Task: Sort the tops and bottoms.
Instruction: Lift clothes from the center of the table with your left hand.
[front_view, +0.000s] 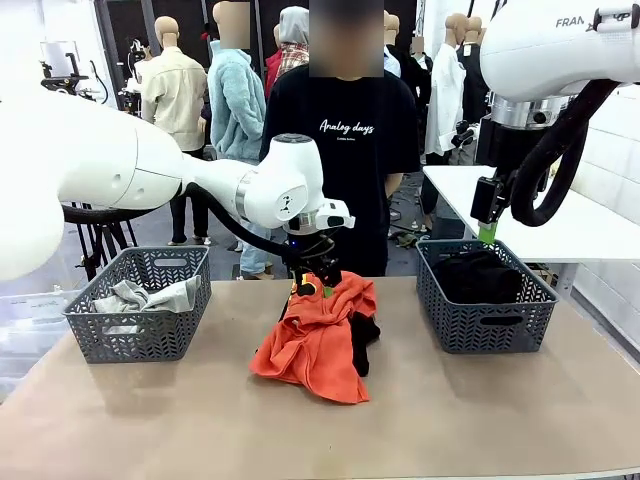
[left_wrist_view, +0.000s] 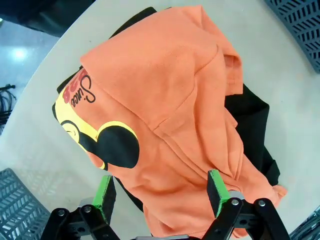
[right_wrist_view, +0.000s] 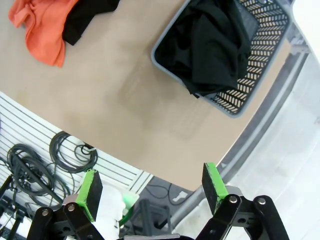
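The bright orange-red top (front_view: 318, 342) lies crumpled at the table's middle, its yellow and black print (left_wrist_view: 107, 142) facing up. A black bottom (front_view: 364, 335) lies partly under it, showing at its right side (left_wrist_view: 252, 125). My left gripper (front_view: 312, 282) hangs open just over the top, green pads (left_wrist_view: 105, 192) spread to either side of the cloth. The light grey top (front_view: 140, 295) lies in the left basket (front_view: 138, 330). Another black bottom (front_view: 482, 276) fills the right basket (front_view: 487, 325). My right gripper (front_view: 487, 228) is open (right_wrist_view: 151, 185), raised above the table's front edge.
A person in a black T-shirt with white script (front_view: 345, 150) stands at the far side, behind the table's middle. A white table (front_view: 560, 215) stands at the back right. Bare tabletop (front_view: 200, 420) stretches along the front edge.
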